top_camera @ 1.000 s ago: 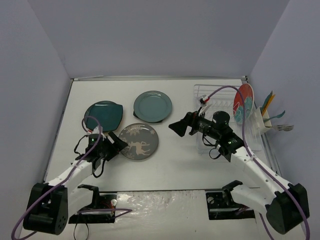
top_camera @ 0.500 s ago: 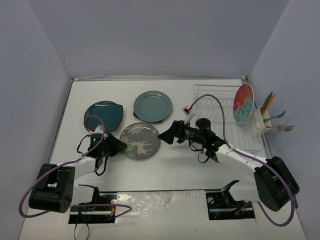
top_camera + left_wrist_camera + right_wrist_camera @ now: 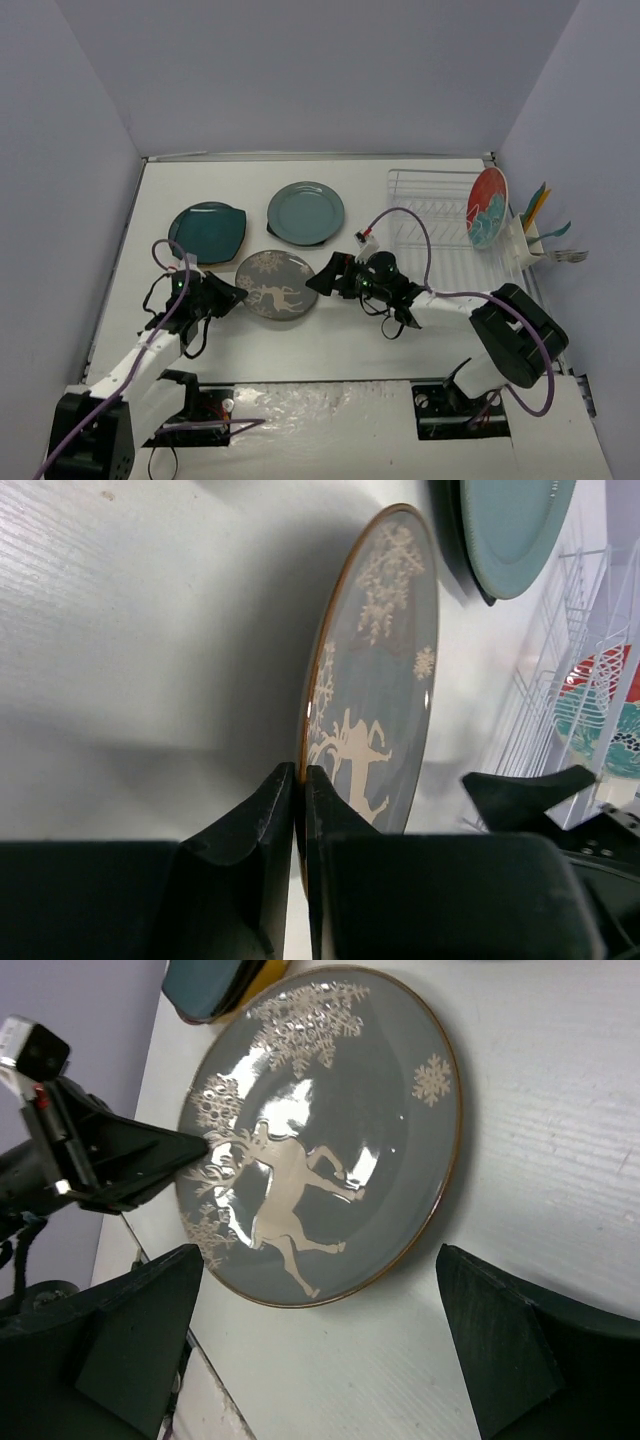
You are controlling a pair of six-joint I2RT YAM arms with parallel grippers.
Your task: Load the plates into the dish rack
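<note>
Left wrist view: deer plate (image 3: 385, 670) pinched at its near rim, left jaws pressed together on that thin edge, rim caught between both fingers (image 3: 250, 820). From above: lying close to the centre of the desk (image 3: 335, 340), a touch toward 7 o'clock. Rack (image 3: 430, 215) well apart at 2 o'clock, holding a red plate (image 3: 487, 207) upright at its right end. Teal plate (image 3: 207, 230) at 10 o'clock of the deer plate, green plate (image 3: 305, 211) at 12 o'clock, both flat.

Step in hand, as a judgement: tipping up the 9 o'clock rim for a second grip at 3 o'clock. To do it well: hold the pinch firm and well onto the rim, glaze looking glossy and likely slippery. Raise slowly, pivoting on the far edge rather than dragging across the desk. Bring the right jaws in only after getting that edge clear, and close across the rim, never on the face.

Left arm (image 3: 150, 345) reaching low from 7 o'clock, wrist slanting down about halfway to the desk, pointing toward 3 o'clock. Right arm (image 3: 450, 300) laid low from 5 o'clock, pointing toward 9 o'clock. Right jaws spread wide just beside the 3 o'clock rim, contact impossible to tell.
</note>
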